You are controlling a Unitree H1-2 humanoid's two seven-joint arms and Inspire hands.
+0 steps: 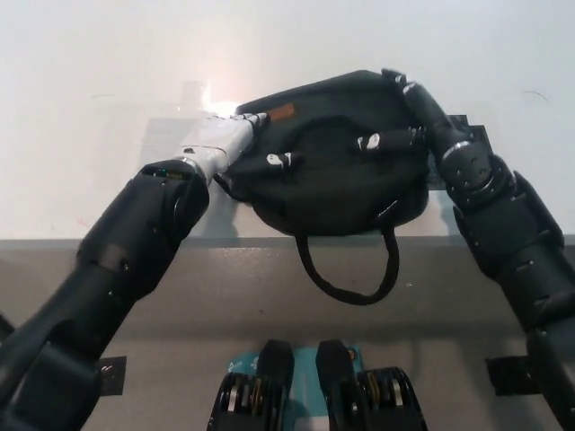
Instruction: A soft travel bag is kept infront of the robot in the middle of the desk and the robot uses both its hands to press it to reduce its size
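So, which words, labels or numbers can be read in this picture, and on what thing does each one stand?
No text can be read.
Black travel bag: a small brown patch near its top edge; any print on it is too small and blurred to read.
White zipper pulls: no readable marks.

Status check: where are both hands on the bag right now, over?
Left hand against the travel bag at its left end; right hand on its far right corner. Bag at desk edge, strap hanging over. Nothing in the way.
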